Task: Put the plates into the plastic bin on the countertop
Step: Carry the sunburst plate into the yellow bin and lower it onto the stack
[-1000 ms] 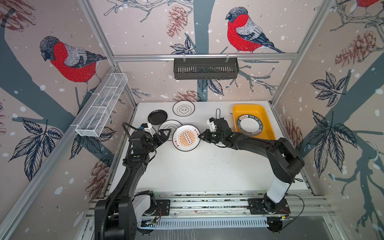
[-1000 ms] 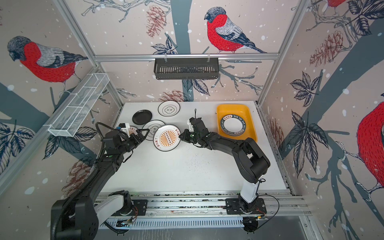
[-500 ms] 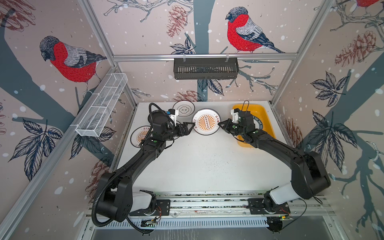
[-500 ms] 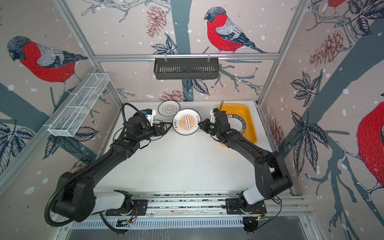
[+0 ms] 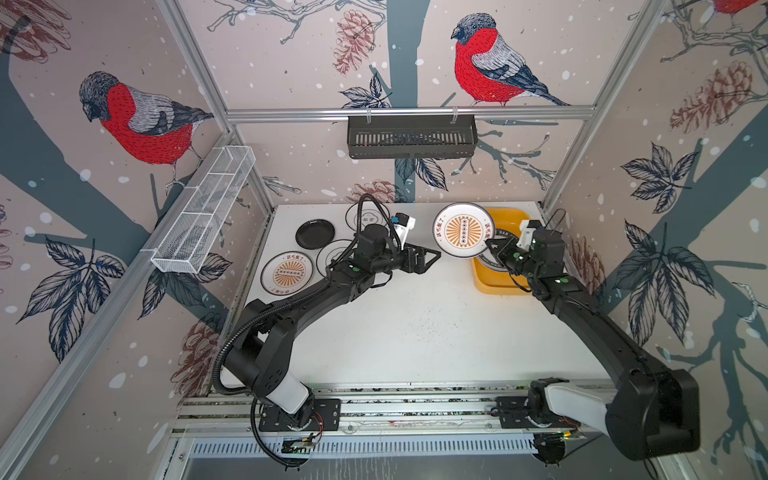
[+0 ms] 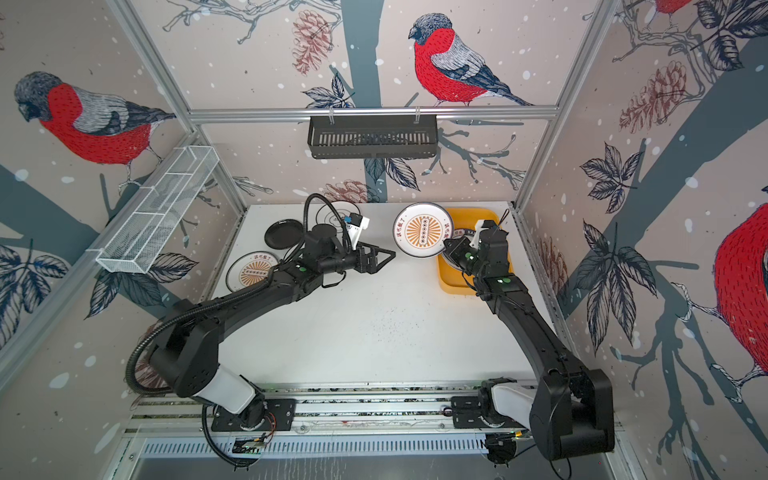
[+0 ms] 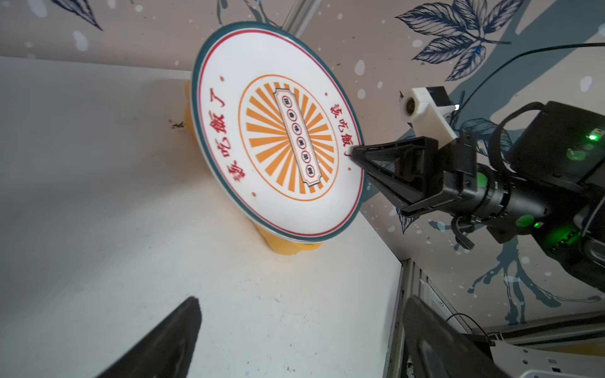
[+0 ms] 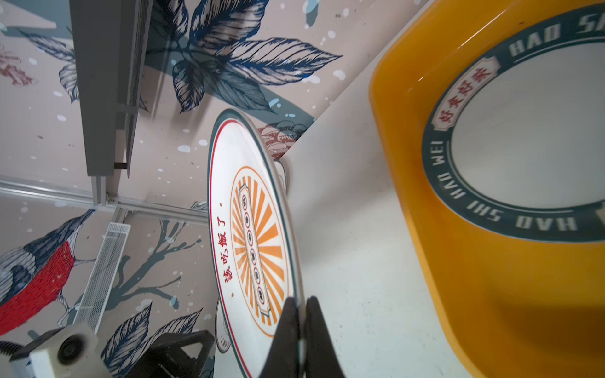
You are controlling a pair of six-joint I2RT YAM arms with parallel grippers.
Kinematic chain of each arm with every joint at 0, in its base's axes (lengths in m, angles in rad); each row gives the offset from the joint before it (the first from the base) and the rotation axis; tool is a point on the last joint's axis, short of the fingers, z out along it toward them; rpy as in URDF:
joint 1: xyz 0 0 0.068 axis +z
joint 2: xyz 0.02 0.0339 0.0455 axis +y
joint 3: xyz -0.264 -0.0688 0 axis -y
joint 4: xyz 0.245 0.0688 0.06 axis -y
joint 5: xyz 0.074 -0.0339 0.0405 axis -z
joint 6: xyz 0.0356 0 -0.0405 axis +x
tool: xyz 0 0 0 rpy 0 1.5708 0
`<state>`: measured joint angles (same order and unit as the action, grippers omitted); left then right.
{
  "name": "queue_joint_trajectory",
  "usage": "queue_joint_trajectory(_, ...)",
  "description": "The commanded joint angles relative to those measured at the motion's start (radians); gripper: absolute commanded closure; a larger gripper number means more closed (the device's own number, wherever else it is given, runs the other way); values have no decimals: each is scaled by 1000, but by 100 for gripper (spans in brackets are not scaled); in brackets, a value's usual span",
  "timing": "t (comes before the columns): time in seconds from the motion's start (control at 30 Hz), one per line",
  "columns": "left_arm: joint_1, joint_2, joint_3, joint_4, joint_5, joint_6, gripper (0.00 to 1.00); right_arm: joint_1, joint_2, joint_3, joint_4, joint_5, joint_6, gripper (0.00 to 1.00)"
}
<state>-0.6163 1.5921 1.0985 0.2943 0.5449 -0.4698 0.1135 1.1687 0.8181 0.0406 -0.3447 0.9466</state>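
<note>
Orange-centred plate (image 5: 461,230), rim pinched in right gripper (image 5: 490,244).

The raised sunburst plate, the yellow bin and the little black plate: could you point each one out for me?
raised sunburst plate (image 5: 462,231): in a top view, on its orange centre.
yellow bin (image 5: 492,285): in a top view, on its bare wall nearest the robot's base.
black plate (image 5: 315,234): in a top view, on its middle.

A raised plate (image 5: 461,230) and the right arm (image 5: 590,307) hide much of the bin (image 5: 494,284); its inner plate (image 8: 510,137) runs off the right wrist view. Left of the bin, the left arm (image 5: 332,286) half covers two plates (image 5: 328,255) (image 5: 359,218).
</note>
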Motion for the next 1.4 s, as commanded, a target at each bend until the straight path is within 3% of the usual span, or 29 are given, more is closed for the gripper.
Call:
queue_joint_trajectory(0.0, -26, 35, 53, 40, -28, 58, 4, -48, -34, -24, 21, -5, 24, 99)
queue_joint_trajectory(0.23, -70, 140, 150, 32, -5, 57, 4, -162, -47, -72, 36, -28, 39, 99)
queue_joint_trajectory(0.53, -104, 233, 231, 33, 49, 60, 4, -293, 50, -76, 97, -77, 44, 100)
queue_joint_trajectory(1.03, -108, 283, 277, 16, 87, 135, 4, -331, 261, -49, 189, -47, 70, 100)
queue_joint_trajectory(1.37, -108, 355, 337, -3, 87, 115, 4, -333, 377, -16, 247, -48, 73, 99)
